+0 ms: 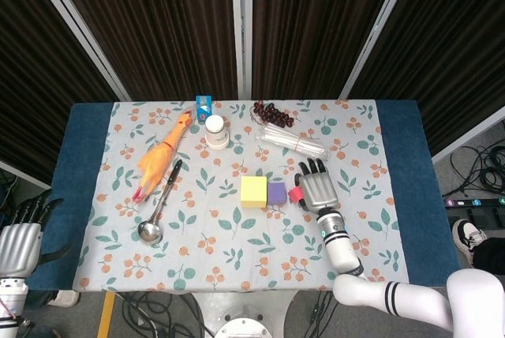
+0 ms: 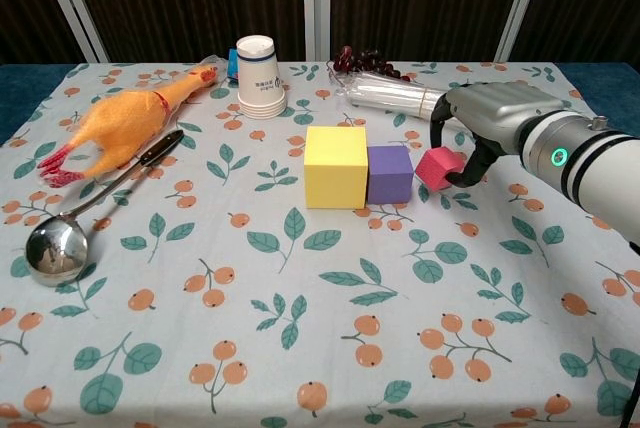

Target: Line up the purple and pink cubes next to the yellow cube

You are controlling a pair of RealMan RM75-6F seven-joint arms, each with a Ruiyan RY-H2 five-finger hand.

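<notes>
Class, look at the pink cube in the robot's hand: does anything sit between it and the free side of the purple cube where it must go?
Nothing visible does. The right hand holds the pink cube just beside the purple cube, with only bare tablecloth between them.

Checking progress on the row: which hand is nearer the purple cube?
Right. The right hand holds the pink cube just beside the purple cube; the left hand sits off the table's edge.

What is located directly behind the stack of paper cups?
A small blue box stands behind the stack of paper cups; in the chest view the cups cover most of it.
</notes>
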